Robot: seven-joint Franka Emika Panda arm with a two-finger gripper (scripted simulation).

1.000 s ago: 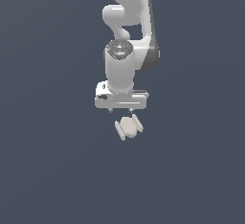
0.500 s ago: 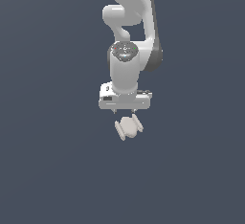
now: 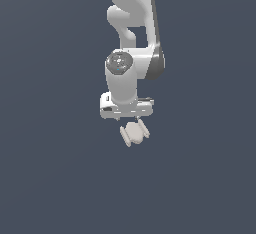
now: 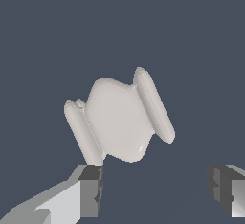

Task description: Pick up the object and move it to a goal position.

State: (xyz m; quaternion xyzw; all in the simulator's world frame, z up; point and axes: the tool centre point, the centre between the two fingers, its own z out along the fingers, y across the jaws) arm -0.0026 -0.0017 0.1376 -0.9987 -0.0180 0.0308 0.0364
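- Centrally in the exterior view, the white Franka arm (image 3: 132,38) descends from the top edge, its wrist pointing straight down over a uniform dark grey-blue surface (image 3: 50,178).
- Hand (image 3: 131,123): its white cross-body lies level just above the object; the fingers themselves are hard to make out in the exterior view. In the wrist view, two dark-padded fingertips (image 4: 91,189) stand well apart, with a wide span of bare surface between them. The hand is spread wide and has hold of nothing.
- Object (image 3: 134,132): a small, pale beige, spool-like lump lying directly beneath the hand, on the dark surface so far as the views show. Its flat plates sit at two opposite ends, with a rounder, bulging middle between them.
- Orientation: in the wrist view the object (image 4: 119,118) lies askew, its axis turned at an angle to the line joining the fingertips.
- Relation: one end plate appears just beside one fingertip in the wrist view; whether they touch cannot be told. The other fingertip stands clear of the object.
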